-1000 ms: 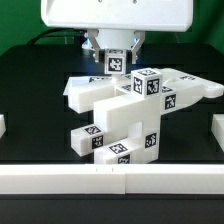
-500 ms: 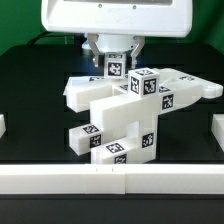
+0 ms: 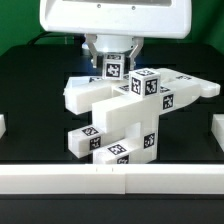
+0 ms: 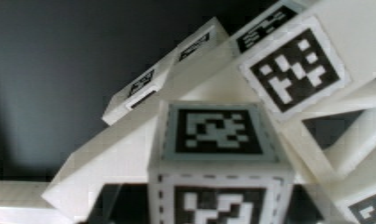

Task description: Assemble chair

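The partly built chair (image 3: 125, 115) stands in the middle of the black table: white blocky parts with black-and-white tags, a flat slab lying across the top and bar legs below. My gripper (image 3: 113, 60) is at the back of it, under the white arm. It is shut on an upright tagged white chair part (image 3: 115, 68) that sits against the slab. In the wrist view this held part (image 4: 217, 140) fills the centre, with other tagged chair faces (image 4: 291, 60) beyond it. My fingertips show at the bottom, on both sides of the held part.
A low white rail (image 3: 110, 180) runs along the table's front edge. Short white wall pieces stand at the exterior view's left (image 3: 2, 125) and right (image 3: 216, 130). The black table surface (image 3: 35, 135) shows around the chair.
The arm and the held tagged part have come down a little toward the chair's slab. The chair has moved slightly to the left.
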Tool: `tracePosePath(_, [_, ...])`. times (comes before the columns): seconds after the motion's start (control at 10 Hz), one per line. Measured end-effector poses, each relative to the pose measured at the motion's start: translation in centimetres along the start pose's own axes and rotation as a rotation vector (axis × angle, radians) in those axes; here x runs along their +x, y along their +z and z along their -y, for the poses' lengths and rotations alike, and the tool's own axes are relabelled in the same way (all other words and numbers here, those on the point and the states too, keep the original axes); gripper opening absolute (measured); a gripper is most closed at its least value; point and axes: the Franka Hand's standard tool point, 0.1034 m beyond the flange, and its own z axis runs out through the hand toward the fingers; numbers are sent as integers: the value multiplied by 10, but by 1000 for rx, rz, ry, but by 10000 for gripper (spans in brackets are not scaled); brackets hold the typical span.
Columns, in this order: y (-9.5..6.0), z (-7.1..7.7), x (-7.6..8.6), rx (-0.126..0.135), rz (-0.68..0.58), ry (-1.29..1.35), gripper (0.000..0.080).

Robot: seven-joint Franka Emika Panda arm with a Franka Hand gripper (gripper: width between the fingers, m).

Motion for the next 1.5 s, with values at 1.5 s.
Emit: tracePosePath(1.5, [2, -7, 2, 32, 9, 789, 291])
